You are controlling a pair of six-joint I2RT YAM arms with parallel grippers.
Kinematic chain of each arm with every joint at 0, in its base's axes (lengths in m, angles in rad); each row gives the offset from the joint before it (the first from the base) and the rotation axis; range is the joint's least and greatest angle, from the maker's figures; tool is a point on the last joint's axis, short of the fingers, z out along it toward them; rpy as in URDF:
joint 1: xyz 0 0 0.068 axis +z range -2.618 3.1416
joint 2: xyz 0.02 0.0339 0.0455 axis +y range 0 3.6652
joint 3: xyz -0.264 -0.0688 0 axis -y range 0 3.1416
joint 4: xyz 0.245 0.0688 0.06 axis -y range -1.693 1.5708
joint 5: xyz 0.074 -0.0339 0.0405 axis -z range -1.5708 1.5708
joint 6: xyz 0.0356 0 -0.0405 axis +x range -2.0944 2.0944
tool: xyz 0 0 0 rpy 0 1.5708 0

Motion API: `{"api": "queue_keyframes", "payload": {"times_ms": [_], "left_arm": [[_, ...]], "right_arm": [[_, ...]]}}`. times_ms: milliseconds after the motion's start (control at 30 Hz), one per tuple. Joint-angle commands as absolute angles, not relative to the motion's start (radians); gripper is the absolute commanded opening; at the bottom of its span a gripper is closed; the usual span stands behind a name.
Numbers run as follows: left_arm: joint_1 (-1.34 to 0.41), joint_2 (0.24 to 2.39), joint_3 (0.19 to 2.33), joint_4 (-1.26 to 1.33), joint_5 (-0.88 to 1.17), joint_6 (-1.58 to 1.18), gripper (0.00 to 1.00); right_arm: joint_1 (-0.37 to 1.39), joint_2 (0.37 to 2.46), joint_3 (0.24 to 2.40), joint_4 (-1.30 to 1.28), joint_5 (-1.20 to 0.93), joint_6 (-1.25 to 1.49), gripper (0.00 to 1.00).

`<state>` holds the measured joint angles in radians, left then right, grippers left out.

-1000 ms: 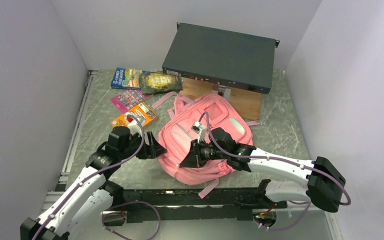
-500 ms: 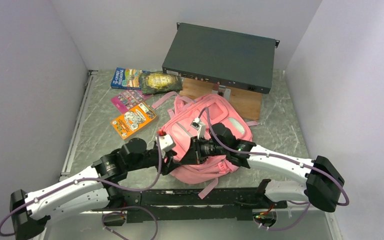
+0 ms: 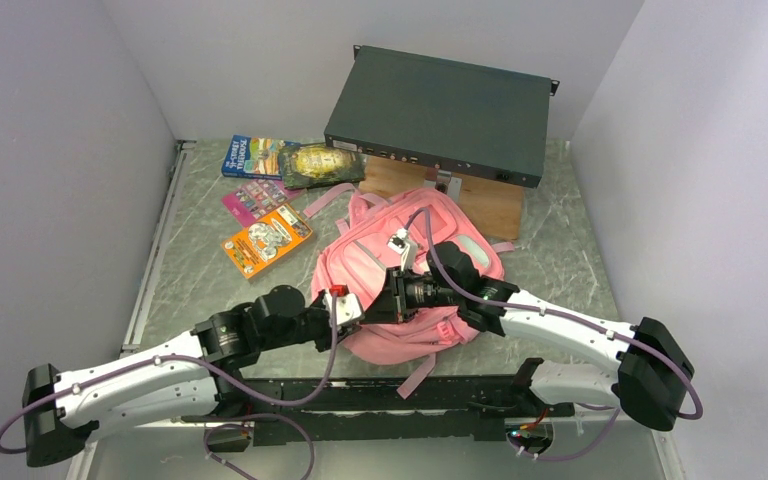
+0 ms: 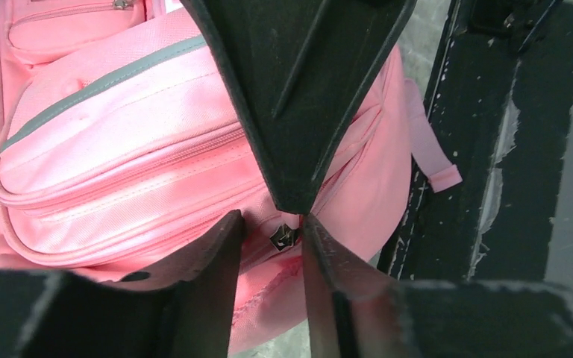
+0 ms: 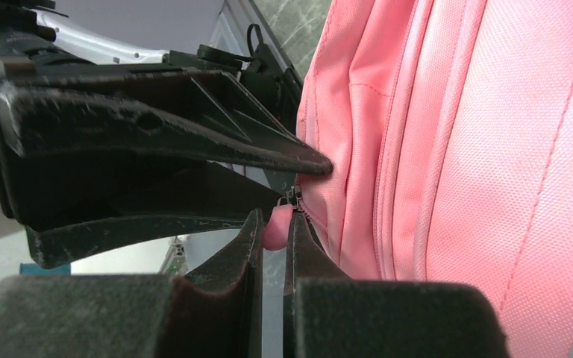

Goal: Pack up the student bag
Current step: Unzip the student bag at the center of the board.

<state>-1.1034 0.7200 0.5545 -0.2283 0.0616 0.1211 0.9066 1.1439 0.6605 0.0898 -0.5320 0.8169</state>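
Progress is at the opening stage, and nothing appears packed. The student bag (image 3: 360, 262) lies at centre frame on the table (image 3: 570, 250) in the top view, front pockets up, and every zip you can see runs shut. The blue book (image 3: 253, 156), dark packet (image 3: 322, 165), pink card (image 3: 252, 200) and orange booklet (image 3: 267, 239) lie loose at upper left, close beside the bag. All of them remain to be loaded. The bag's long axis runs from lower centre towards upper centre, leaning slightly right. Pink strap loops show at the upper end, which I judge to be the top. Your right gripper (image 5: 274, 218) is pinched together on a pink tab at the bag's lower edge. Your left gripper (image 4: 270, 224) stands apart, its jaws flanking the zip pull (image 4: 283, 237). Contact cannot be confirmed.
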Motion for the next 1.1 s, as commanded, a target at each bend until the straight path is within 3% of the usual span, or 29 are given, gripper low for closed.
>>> {"api": "queue_keyframes", "payload": {"times_ms": [0, 233, 433, 467, 567, 733, 900, 1067], "left_arm": [[-1.135, 0.772, 0.594, -0.200, -0.048, 0.184, 0.34], [-1.157, 0.803, 0.584, -0.122, -0.054, 0.159, 0.19], [-1.158, 0.758, 0.504, -0.010, -0.088, 0.021, 0.00], [-1.158, 0.746, 0.484, 0.031, -0.092, -0.016, 0.00], [-1.158, 0.725, 0.425, 0.115, -0.100, -0.129, 0.00], [-1.158, 0.705, 0.358, 0.188, -0.141, -0.267, 0.00], [-1.158, 0.678, 0.299, 0.230, -0.175, -0.343, 0.00], [-1.158, 0.701, 0.285, 0.215, -0.197, -0.426, 0.00]], "right_arm": [[0.908, 1.117, 0.688, 0.253, -0.609, 0.861, 0.00], [0.908, 1.104, 0.691, 0.199, -0.575, 0.845, 0.01], [0.907, 1.028, 0.745, -0.057, -0.416, 0.704, 0.46], [0.905, 1.011, 0.767, -0.123, -0.370, 0.666, 0.55], [0.904, 0.963, 0.795, -0.272, -0.215, 0.558, 0.67], [0.909, 0.964, 0.790, -0.367, -0.207, 0.361, 0.63], [0.980, 1.011, 0.735, -0.261, -0.271, 0.361, 0.61], [1.016, 1.114, 0.698, -0.147, -0.306, 0.420, 0.46]]}}
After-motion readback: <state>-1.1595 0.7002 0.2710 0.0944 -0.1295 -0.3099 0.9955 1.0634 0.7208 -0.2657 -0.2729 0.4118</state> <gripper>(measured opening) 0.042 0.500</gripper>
